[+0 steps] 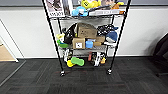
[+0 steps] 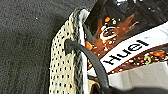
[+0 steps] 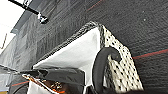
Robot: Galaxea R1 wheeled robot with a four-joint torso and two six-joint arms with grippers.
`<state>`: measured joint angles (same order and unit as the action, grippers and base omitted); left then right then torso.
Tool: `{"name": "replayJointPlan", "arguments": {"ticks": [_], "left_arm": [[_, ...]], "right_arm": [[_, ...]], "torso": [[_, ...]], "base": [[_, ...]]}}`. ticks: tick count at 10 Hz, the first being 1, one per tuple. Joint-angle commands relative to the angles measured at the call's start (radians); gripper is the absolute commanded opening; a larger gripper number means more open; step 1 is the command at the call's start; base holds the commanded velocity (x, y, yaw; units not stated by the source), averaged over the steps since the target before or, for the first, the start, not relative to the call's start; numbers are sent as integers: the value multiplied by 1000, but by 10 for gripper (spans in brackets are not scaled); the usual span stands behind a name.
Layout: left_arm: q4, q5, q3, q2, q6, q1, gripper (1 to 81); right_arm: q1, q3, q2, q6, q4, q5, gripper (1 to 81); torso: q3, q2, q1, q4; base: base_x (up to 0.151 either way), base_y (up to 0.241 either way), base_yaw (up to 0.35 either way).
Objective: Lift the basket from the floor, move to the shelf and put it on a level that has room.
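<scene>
Black wire shelf (image 1: 86,37) stood against the wall, carpet floor (image 1: 82,83) open before its castors. Wrist views showed the basket (image 3: 117,67) above carpet; both grippers' jaws clasped it by its handles.

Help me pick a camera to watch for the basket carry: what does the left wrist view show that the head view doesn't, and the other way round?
Left wrist view: the cream woven basket close up, one black loop handle, and inside it a packet printed "Huel". Head view: the black wire shelf on castors against a white wall, its tiers crowded with toys and a cardboard box. Shared: the dark grey carpet floor; nothing else appears in both.
</scene>
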<state>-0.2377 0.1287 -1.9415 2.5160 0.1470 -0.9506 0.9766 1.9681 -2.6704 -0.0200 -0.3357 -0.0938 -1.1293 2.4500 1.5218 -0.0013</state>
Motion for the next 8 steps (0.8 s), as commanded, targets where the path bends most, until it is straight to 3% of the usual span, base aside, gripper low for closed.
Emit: {"name": "replayJointPlan", "arguments": {"ticks": [1,2,8], "left_arm": [[-11,46,59,-25,3,120,10],[-9,45,67,-28,2,127,10],[-14,55,137,-43,5,189,10]], "right_arm": [[-84,-115,57,43,-17,-22,10],[-77,-138,74,43,-17,-44,10],[-52,-230,156,64,-14,-89,10]], "torso": [[0,-200,-128,0],[0,-108,-69,0],[-1,-305,-191,0]], "base": [[0,0,0],[0,0,0],[0,0,0]]}}
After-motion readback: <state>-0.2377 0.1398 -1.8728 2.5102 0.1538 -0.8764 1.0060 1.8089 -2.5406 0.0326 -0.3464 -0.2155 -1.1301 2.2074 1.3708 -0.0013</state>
